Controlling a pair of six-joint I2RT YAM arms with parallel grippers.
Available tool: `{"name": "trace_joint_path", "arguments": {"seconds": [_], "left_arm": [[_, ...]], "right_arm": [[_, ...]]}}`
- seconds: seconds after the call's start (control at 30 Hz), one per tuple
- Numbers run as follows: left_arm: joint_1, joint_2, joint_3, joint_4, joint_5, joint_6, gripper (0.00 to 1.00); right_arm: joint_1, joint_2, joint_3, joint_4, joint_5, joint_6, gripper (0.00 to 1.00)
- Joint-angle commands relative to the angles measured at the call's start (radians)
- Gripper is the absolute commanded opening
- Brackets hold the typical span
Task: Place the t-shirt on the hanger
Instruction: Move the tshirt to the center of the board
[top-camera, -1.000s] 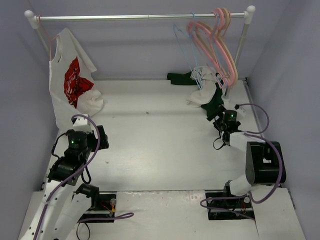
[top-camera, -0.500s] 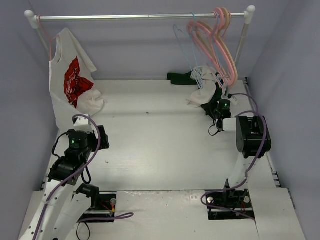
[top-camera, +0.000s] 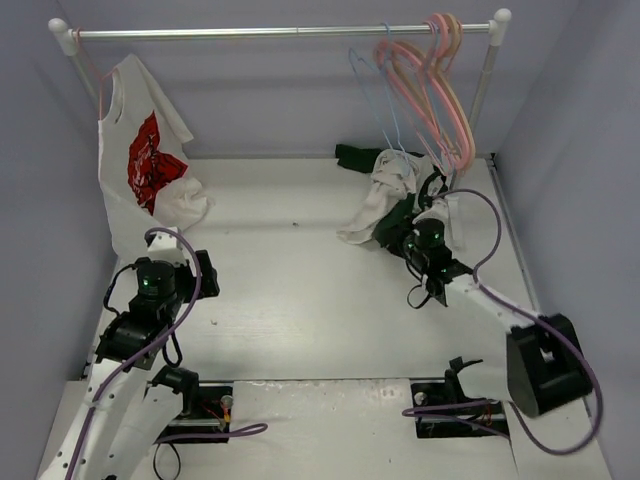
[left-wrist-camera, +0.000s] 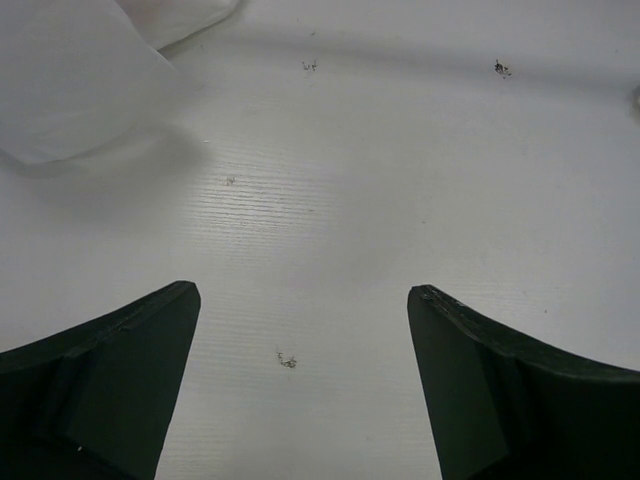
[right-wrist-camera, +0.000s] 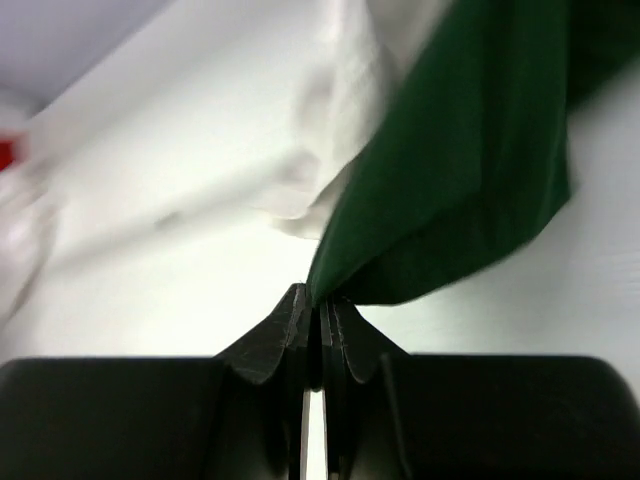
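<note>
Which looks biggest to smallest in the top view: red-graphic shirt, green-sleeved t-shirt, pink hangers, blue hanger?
1. white shirt with red graphic, hanging spread out.
2-3. t-shirt, bunched up, and pink hangers: about alike, so not ranked.
4. light-blue hanger, one thin wire.

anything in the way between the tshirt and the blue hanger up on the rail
Nothing visible stands between them. The right gripper is shut on the t-shirt by its green sleeve, and the blue hanger hangs free above it. The pink hangers crowd its right side on the rail.
</note>
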Motion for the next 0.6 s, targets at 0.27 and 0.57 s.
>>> {"name": "trace_joint_path", "arguments": {"seconds": [0.27,0.57], "left_arm": [[-0.006,0.023,0.05,-0.001,0.111,-0.03,0.87],[-0.006,-0.003,0.073,-0.08,0.194,-0.083,0.87]], "right_arm": [[0.637,-0.263,0.117,-0.284,0.072,-0.065,0.0],[0.936,0.148,0.473,-0.306,0.065,-0.252,0.3]]}}
